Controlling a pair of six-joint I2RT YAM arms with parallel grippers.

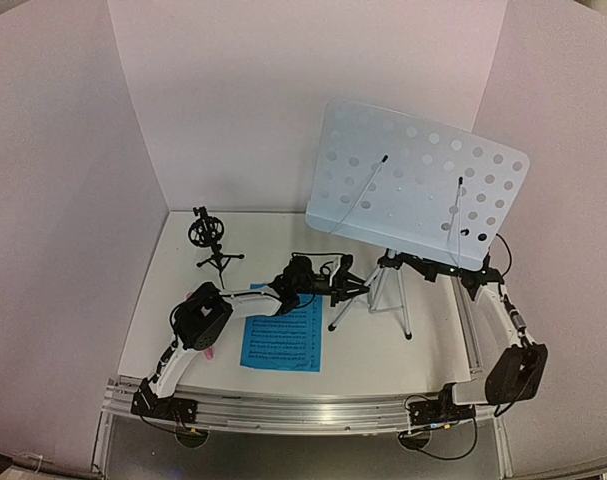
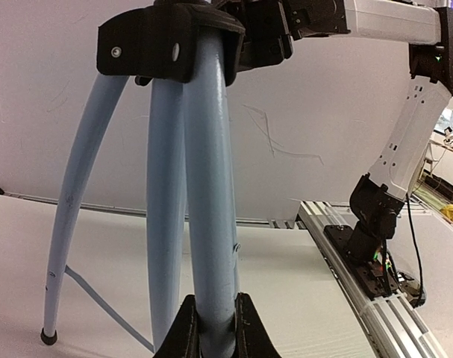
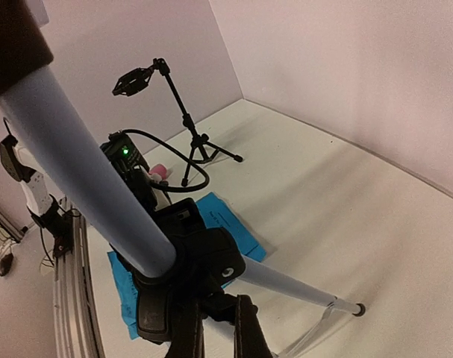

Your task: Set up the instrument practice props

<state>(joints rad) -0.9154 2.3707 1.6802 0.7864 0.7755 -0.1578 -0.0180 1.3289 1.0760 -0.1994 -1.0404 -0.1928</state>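
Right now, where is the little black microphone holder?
From above, the black mic mount stands at the back left of the table, behind the blue sheet music and left of the music stand.

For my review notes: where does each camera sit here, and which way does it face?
Top external: above and behind, looking down on the table; left arm, right arm and music stand show.
Left wrist: on the left hand, facing rightward past the tripod leg it grips; its fingers and the right arm show.
Right wrist: on the right hand, facing leftward toward mic mount and blue sheets; its fingers and the left arm show.
Shared: all three show the stand.
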